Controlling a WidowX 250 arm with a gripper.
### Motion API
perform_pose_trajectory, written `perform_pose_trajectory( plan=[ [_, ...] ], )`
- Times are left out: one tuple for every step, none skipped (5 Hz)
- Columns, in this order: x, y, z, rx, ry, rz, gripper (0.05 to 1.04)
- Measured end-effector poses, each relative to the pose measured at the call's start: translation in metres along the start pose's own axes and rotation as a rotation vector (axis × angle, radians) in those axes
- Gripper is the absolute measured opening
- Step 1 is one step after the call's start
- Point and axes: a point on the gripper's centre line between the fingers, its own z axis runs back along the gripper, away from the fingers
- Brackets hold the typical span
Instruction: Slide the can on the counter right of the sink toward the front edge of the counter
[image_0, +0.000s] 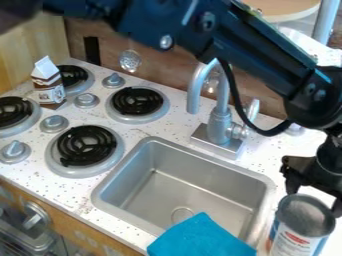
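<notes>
With its fingers (292, 184) spread, the black two-finger gripper (314, 198) is at the rim of a metal-topped cylindrical can (306, 220), its white-and-blue label (288, 247) bearing a red patch, beside the grey metal sink (267, 192).

The bottom edge cuts off the metal can with a red, white and blue label (298, 235) right of the steel sink (175, 187); its small print is illegible. The black gripper (314, 196) above the can runs partly past the right edge. The bright blue cloth (200, 239), also cut off below, hides part of the sink's near rim. Well left of the sink, a brown-and-white carton (49, 85) partly covers a black coil burner (75, 76).
</notes>
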Motion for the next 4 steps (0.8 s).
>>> perform_pose_trajectory(
  plan=[
    [-0.010, 0.000, -0.004, 0.004, 0.019, 0.002, 0.972],
    [-0.012, 0.000, 0.004, -0.001, 0.016, 0.006, 0.972],
    [-0.016, -0.002, 0.005, -0.008, 0.016, 0.003, 0.972],
    [-0.012, -0.005, 0.007, -0.015, 0.014, 0.006, 0.972]
  ],
)
